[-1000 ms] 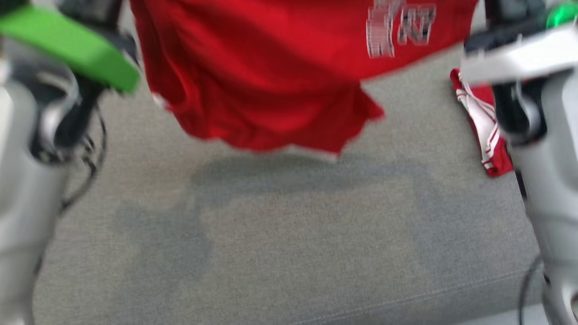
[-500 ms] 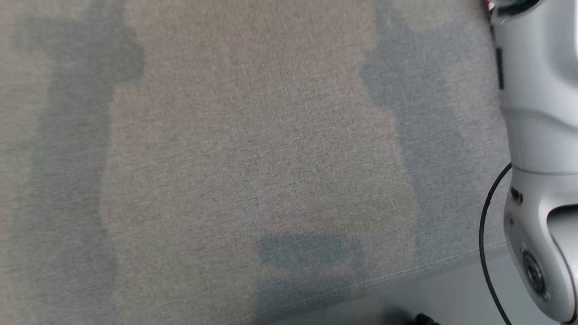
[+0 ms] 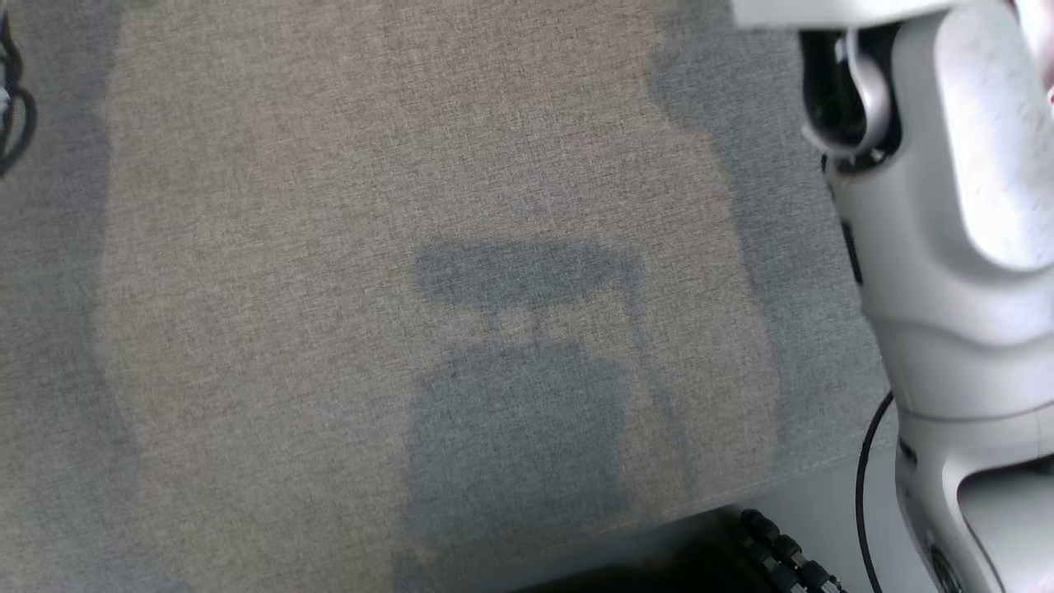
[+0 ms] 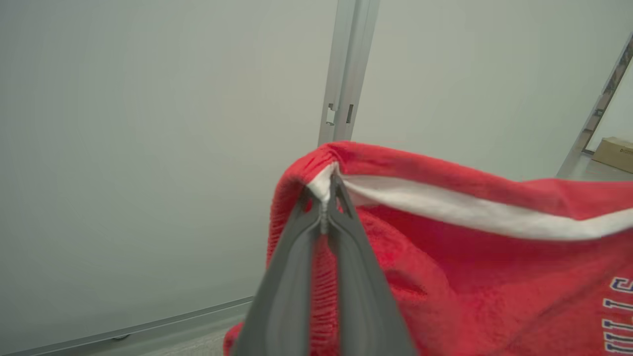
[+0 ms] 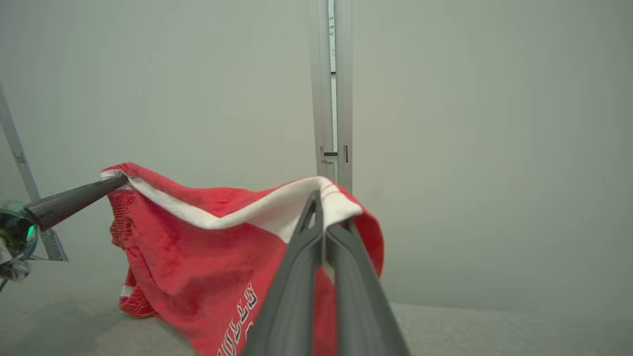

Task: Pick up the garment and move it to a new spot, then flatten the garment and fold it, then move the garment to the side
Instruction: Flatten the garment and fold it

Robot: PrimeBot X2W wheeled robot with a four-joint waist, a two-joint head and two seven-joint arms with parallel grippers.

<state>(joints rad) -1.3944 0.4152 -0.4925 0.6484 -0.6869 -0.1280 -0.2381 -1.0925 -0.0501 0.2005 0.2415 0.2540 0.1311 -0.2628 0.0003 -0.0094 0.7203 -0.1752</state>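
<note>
The garment is red fleece with a white band along its edge and dark lettering. In the left wrist view my left gripper is shut on a corner of that white-banded edge. In the right wrist view my right gripper is shut on the other end of the band, and the garment hangs stretched between both grippers above the grey surface. The left gripper shows there at the far left, pinching its corner. The garment's lower end hangs close to the surface; I cannot tell whether it touches.
The head view looks down on a grey fabric surface with a dark shadow in its middle. My pale right forearm stands at the right, and a black cable at the left edge. Behind the garment is a pale wall with a metal post.
The head camera has tilted down: a second ago it showed the red garment held up with both arms, now the garment is out of its picture. Both grippers stay shut.
</note>
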